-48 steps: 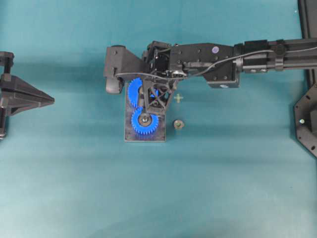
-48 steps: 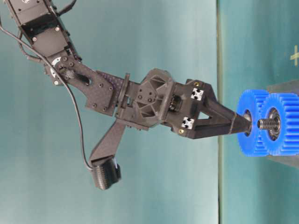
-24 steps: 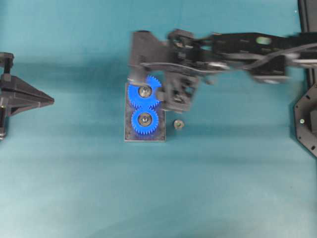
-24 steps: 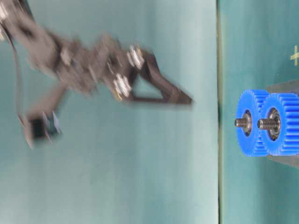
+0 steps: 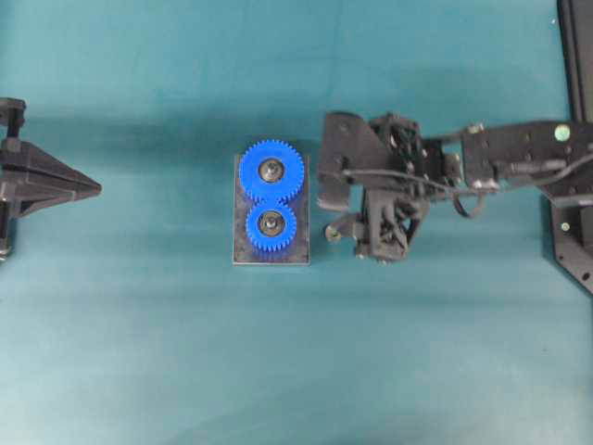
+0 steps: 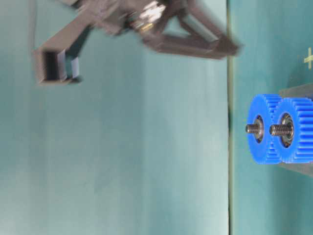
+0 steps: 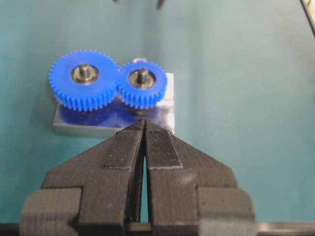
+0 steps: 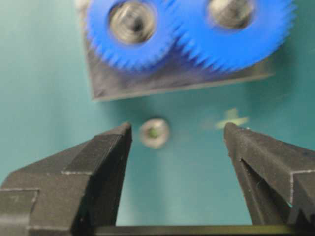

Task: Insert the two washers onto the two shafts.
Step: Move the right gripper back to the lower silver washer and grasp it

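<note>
Two blue gears [image 5: 271, 197] stand on a grey baseplate [image 5: 298, 252], each on a threaded shaft [image 6: 252, 129]. Silver rings surround both shafts [image 7: 84, 73]; whether one is the washer I cannot tell. A small silver ring-shaped part [image 5: 332, 233] lies on the cloth right of the plate, and it appears again [image 8: 154, 132] just off one finger. My right gripper [image 8: 177, 132] is open and empty, raised above the table [image 6: 227, 41] and blurred. It hangs right of the plate [image 5: 375, 218]. My left gripper [image 7: 144, 123] is shut and empty, far left [image 5: 88, 187].
A yellow plus mark [image 8: 231, 119] is on the teal cloth beside the baseplate. A black frame [image 5: 573, 232] stands at the right edge. Open cloth stretches in front of the plate and between it and the left gripper.
My right gripper, still open, has lifted off the larger gear's shaft and swung up and to the right, to above the small silver part. The left arm has not moved.
</note>
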Motion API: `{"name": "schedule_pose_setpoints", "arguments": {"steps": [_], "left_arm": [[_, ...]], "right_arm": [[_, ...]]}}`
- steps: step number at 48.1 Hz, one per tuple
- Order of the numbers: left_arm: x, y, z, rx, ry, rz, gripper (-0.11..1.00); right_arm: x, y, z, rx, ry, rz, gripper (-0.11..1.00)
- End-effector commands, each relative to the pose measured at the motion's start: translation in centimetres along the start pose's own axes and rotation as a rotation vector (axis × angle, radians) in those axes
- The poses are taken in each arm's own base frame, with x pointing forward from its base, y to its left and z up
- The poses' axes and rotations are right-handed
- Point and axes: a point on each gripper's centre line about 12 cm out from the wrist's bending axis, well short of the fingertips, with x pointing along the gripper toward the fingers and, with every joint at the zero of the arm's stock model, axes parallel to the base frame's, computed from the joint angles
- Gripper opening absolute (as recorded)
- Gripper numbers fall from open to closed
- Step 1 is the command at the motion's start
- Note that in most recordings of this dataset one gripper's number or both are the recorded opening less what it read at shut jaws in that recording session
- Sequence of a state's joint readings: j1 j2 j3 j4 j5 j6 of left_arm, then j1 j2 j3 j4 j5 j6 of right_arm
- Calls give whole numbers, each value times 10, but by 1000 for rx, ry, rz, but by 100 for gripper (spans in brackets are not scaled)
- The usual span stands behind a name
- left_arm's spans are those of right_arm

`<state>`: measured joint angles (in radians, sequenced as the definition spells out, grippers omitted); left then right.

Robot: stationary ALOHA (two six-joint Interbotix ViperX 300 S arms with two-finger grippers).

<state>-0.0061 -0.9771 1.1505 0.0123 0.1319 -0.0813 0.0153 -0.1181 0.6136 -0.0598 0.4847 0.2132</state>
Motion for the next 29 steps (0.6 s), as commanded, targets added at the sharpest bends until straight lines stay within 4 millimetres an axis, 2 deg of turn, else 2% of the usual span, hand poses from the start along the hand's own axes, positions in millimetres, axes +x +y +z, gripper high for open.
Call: {"name": "schedule_pose_setpoints", "arguments": {"steps": [1, 16, 21, 29], "left_arm": [[-1, -1, 10, 3, -31, -2, 1], [-3, -1, 14, 1, -44, -3, 1], [-4, -1, 14, 2, -46, -4, 1], [-4, -1, 15, 1, -47, -3, 1]], "right_arm": [[6, 5, -3, 26, -43, 20, 79], [59, 13, -33, 21, 32, 29, 78], [68, 13, -36, 21, 51, 26, 78], [70, 11, -40, 23, 60, 22, 78]]}}
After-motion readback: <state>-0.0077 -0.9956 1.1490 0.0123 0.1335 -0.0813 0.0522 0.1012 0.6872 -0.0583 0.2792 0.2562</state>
